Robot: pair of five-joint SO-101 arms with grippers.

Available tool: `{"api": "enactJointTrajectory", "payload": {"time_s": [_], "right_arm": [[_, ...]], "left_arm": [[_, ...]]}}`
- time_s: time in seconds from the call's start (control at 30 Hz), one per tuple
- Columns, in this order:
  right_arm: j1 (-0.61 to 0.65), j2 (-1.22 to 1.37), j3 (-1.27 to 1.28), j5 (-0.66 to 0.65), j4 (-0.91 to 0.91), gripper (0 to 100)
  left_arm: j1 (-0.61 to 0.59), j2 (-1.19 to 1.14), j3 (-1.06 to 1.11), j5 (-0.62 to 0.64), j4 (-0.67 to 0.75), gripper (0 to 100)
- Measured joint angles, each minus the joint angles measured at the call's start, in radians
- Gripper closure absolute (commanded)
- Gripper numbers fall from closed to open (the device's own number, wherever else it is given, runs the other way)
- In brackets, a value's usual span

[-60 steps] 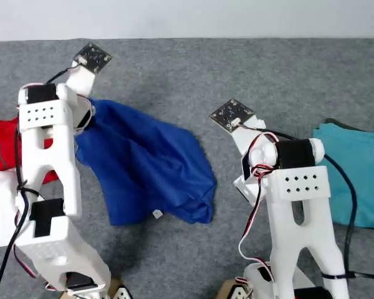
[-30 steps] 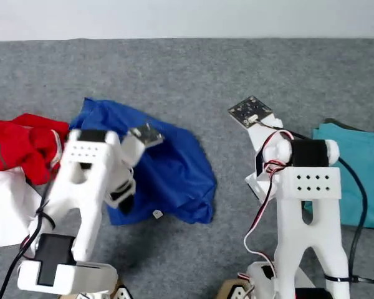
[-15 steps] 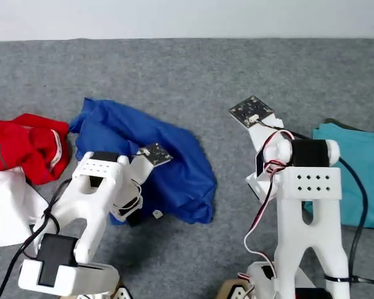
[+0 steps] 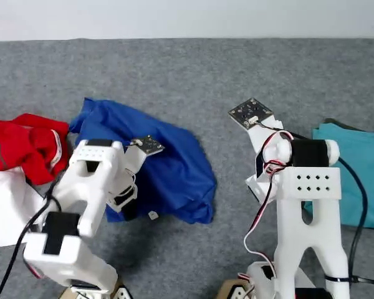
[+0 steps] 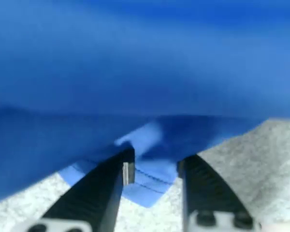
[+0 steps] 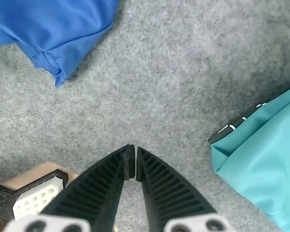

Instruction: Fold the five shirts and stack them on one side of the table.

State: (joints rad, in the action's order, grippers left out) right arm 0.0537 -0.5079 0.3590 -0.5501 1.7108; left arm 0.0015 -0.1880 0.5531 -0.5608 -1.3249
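A crumpled blue shirt (image 4: 171, 165) lies left of the table's middle. The left arm (image 4: 96, 180) leans over the shirt's near edge. My left gripper (image 5: 154, 162) is open, its jaws either side of the blue shirt's (image 5: 145, 72) stitched hem just above the grey mat. My right gripper (image 6: 132, 155) is shut with nothing in it, hovering over bare mat between the blue shirt (image 6: 48, 29) and a teal shirt (image 6: 266, 164). A red shirt (image 4: 22, 146) and a white shirt (image 4: 6, 208) lie bunched at the left edge. The teal shirt (image 4: 358, 171) lies flat at the right edge.
Grey felt mat (image 4: 237, 75) covers the table, with open room at the back and between the two arms. The right arm (image 4: 299, 187) stands over the near right, and its cable trails over the teal shirt. A tan and white base part (image 6: 29, 191) sits near the right gripper.
The left arm swung from the blue shirt's far left corner to its near edge, then shifted slightly left. The far left corner now lies on the mat. The right arm edged right early on.
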Motion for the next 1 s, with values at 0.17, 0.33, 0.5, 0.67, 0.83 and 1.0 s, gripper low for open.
{"api": "enactJointTrajectory", "payload": {"time_s": [0.17,0.33,0.5,0.67,0.83,1.0], "right_arm": [[-0.002,0.0,0.0,0.0,0.002,98.3],[-0.002,0.0,0.0,0.0,0.002,98.3],[0.0,0.0,0.0,0.0,0.002,98.3],[0.055,0.0,0.0,0.002,0.002,98.3],[0.209,0.002,0.0,0.0,-0.005,94.3],[0.318,0.092,0.0,0.072,-0.026,79.4]], "left_arm": [[0.002,-0.089,-0.126,0.0,-0.091,100],[-0.002,0.02,-0.272,0.0,-0.192,100],[-0.061,0.232,-0.502,-0.003,-0.313,100],[-0.224,0.239,-0.704,-0.005,-0.319,100],[-0.384,0.12,-0.812,-0.005,-0.319,100],[-0.505,-0.015,-0.911,-0.005,-0.296,100]]}}
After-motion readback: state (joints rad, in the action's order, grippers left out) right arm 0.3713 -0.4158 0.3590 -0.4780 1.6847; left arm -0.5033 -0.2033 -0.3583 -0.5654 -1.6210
